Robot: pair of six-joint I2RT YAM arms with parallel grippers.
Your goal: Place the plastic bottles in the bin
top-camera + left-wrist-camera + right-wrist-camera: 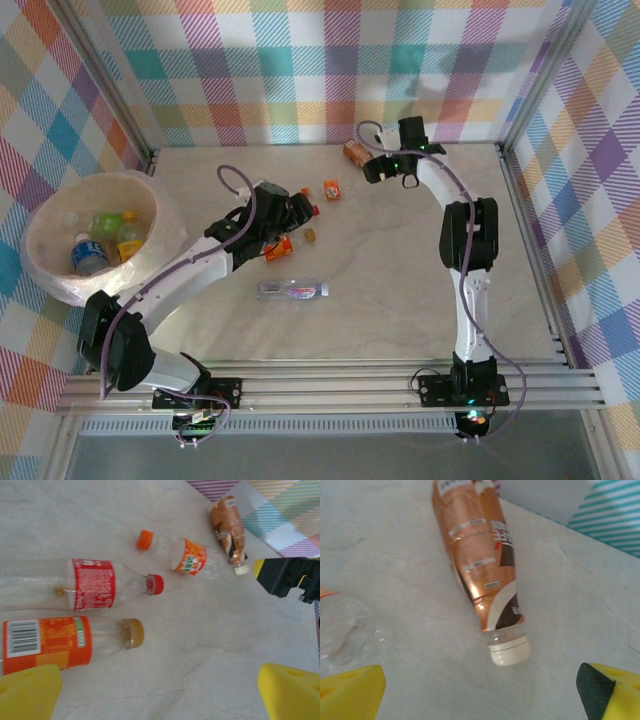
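Note:
Several plastic bottles lie on the table. A brown-sleeved bottle [480,555] with a white cap lies just ahead of my right gripper [480,695], which is open and empty, also seen at the back as the right gripper [376,167]. My left gripper [160,695] is open over bare table, right of a red-label bottle [92,583] and an orange-label bottle [47,642]. A crushed orange-label bottle [187,557] lies further off. From above, the left gripper [296,212] hovers mid-table, and a clear bottle [292,290] lies nearer the bases. The white bin [40,265] stands at the left with bottles inside.
Plaid walls and metal rails [528,200] close in the table at the back and on both sides. The two grippers are well apart, the left over mid-table and the right near the back. The bin's rim [160,205] sits beside the left arm's forearm.

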